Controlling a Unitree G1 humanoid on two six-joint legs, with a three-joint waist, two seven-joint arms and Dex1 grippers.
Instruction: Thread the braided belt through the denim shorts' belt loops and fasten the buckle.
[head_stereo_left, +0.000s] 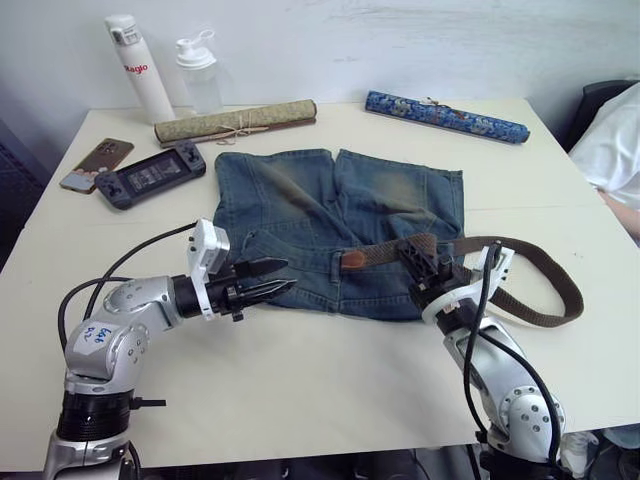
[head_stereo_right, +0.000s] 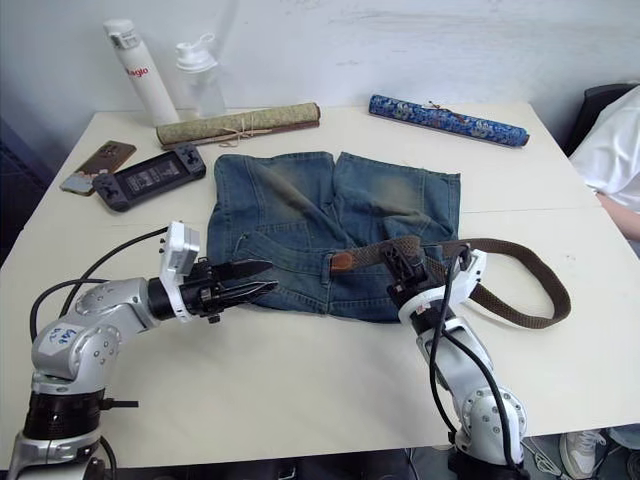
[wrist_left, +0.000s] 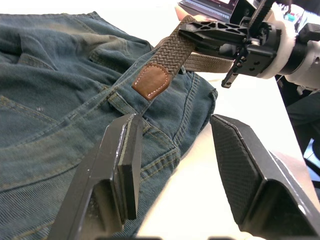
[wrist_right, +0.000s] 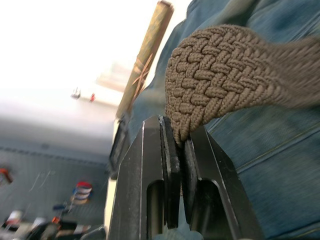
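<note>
The denim shorts (head_stereo_left: 335, 215) lie flat mid-table, waistband toward me. The braided belt (head_stereo_left: 545, 275) curves off to the right in a loop on the tabletop. Its tan leather tip (wrist_left: 152, 82) is held in the air over the waistband beside one of the belt loops (wrist_left: 122, 102). My right gripper (head_stereo_left: 412, 255) is shut on the belt's woven strap (wrist_right: 220, 75) a short way behind the tip, holding it above the waistband. My left gripper (head_stereo_left: 275, 277) hovers part open at the waistband's left part, fingers (wrist_left: 122, 165) apart and pointing at the tip. The buckle is hidden.
Along the far edge are a rolled olive mat (head_stereo_left: 235, 122), a blue patterned roll (head_stereo_left: 445, 117), a white bottle (head_stereo_left: 140, 68) and a clear shaker (head_stereo_left: 198, 72). A phone (head_stereo_left: 96, 163) and handheld console (head_stereo_left: 152, 175) lie far left. A person's white sleeve (head_stereo_left: 615, 150) is at right.
</note>
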